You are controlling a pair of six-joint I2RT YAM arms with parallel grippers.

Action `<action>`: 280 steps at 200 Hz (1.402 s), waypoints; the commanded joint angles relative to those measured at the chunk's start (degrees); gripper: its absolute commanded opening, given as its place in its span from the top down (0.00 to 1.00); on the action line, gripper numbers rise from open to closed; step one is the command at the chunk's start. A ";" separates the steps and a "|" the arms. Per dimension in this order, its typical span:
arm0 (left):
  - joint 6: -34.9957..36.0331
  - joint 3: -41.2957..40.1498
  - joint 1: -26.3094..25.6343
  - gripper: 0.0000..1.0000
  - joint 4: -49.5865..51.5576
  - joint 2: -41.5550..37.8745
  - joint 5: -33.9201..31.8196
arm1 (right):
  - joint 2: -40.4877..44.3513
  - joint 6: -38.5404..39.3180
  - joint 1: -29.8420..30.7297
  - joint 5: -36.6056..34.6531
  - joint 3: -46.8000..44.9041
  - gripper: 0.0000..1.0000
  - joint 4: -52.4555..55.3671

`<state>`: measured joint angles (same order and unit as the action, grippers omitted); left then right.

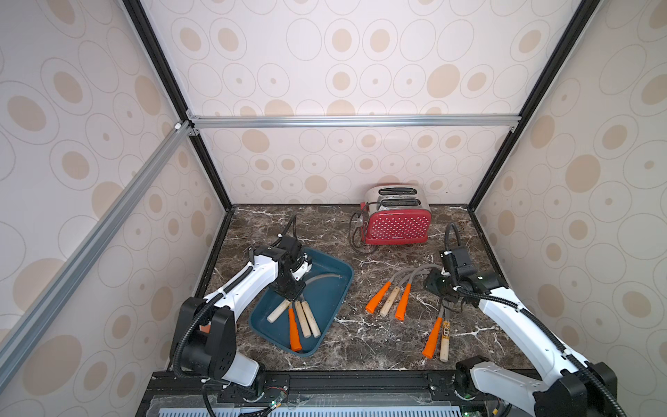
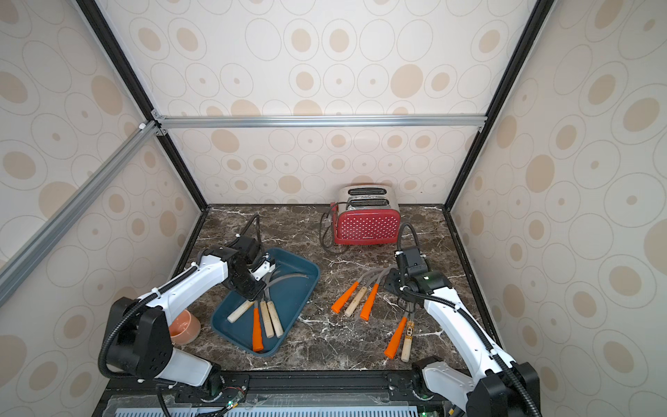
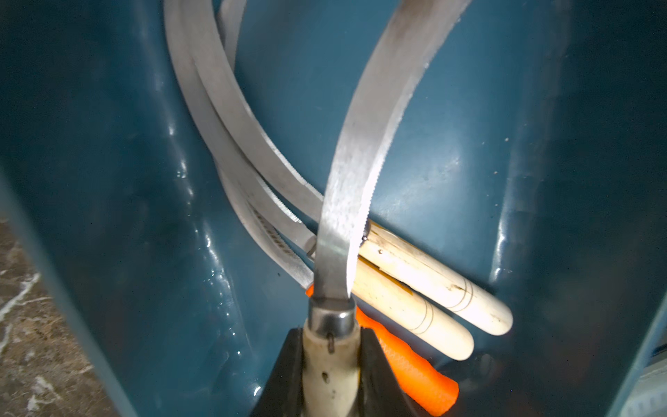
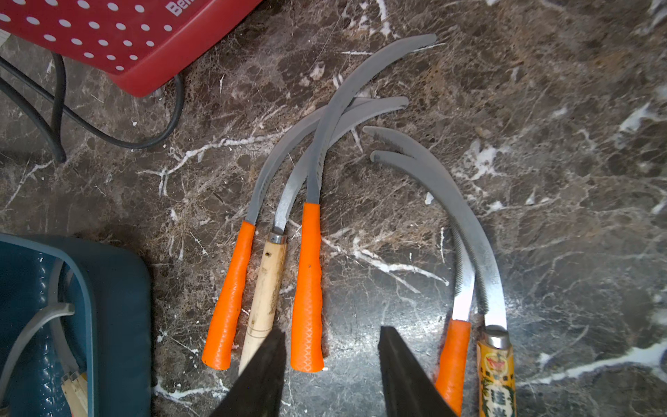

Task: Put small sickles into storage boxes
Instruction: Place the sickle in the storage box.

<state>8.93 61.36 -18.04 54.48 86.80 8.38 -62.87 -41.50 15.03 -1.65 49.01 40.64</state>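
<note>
With left end effector [image 3: 330, 346], clenching a wood-handled sickle [image 3: 361, 144] over the tray [image 3: 469, 180] beneath, and with right end effector [image 4: 332, 335], hovering released above loose sickles [image 4: 306, 289].

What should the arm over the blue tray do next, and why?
Probably open the left gripper. It is shut on the handle of a wooden-handled sickle, whose blade lies over the tray and across three other sickles inside it. Letting go should leave it in the tray, though I cannot tell whether it rests on the tray floor yet.
</note>
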 commanded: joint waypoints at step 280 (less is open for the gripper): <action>0.96 9.81 0.51 0.17 -1.79 2.57 -2.26 | -0.42 -0.02 -0.17 0.43 -0.11 0.49 -0.39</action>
<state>7.92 67.05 -17.82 49.41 91.55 5.98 -62.94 -41.45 15.03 -1.32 48.84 40.25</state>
